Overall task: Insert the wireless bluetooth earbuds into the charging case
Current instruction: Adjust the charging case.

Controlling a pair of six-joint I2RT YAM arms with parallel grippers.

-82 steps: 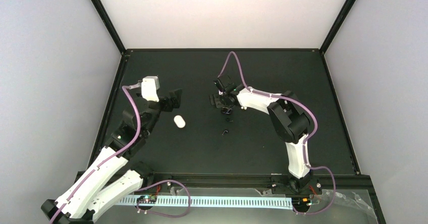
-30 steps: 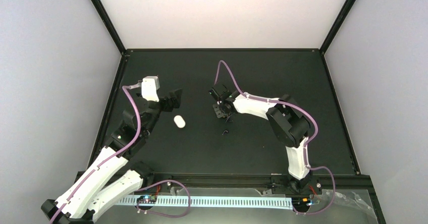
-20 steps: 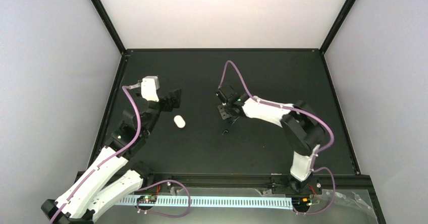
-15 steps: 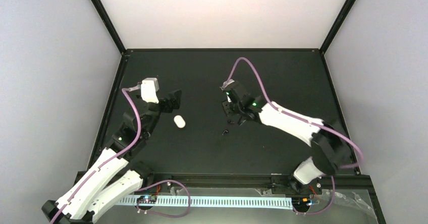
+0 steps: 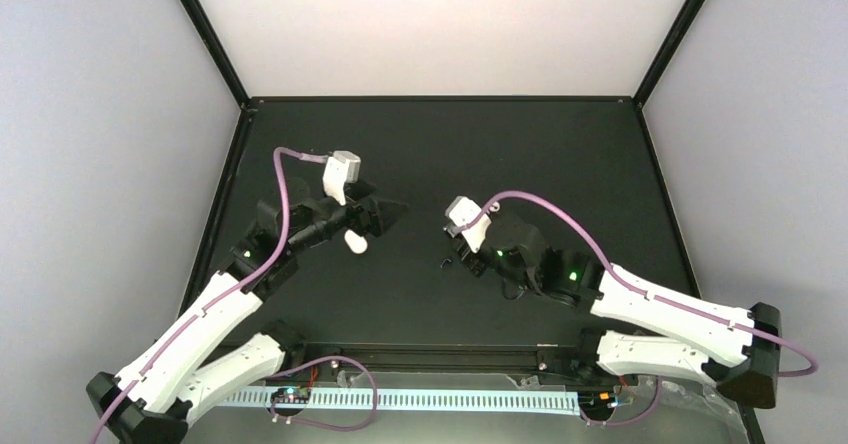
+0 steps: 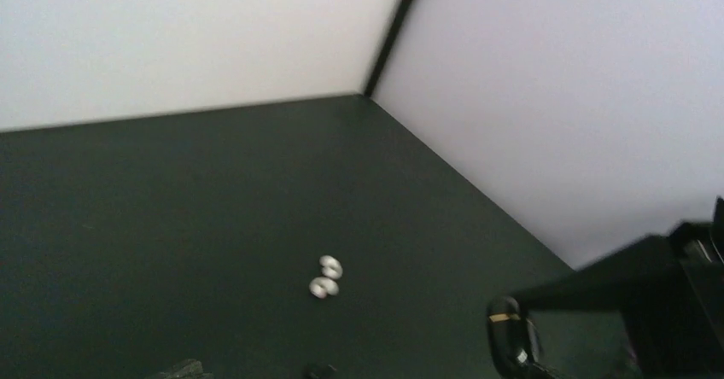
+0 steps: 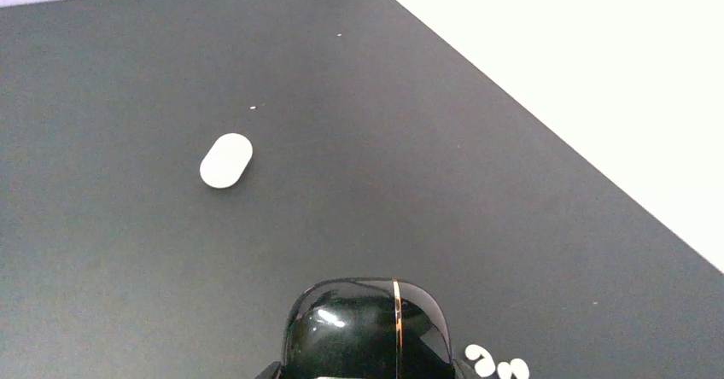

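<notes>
**Buds loose, black case gripped**

White buds (image 6: 325, 277): glossy, bean-shaped, a touching pair on the matte black mat (image 5: 560, 164), near the right gripper (image 5: 462, 256). Too small to tell their pointing. Right gripper clamps a glossy black case (image 7: 365, 323) with a gold seam. Left gripper (image 5: 385, 214) spread wide, empty, beside the white pebble case (image 7: 226, 160).

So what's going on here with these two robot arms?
The arms are working on getting earbuds into a charging case. The right hand appears to grip a glossy black charging case, with two white earbuds lying loose on the table beside it. The left hand is wide open and empty, hovering by a white charging case. The white earbuds are not in a case yet.
</notes>
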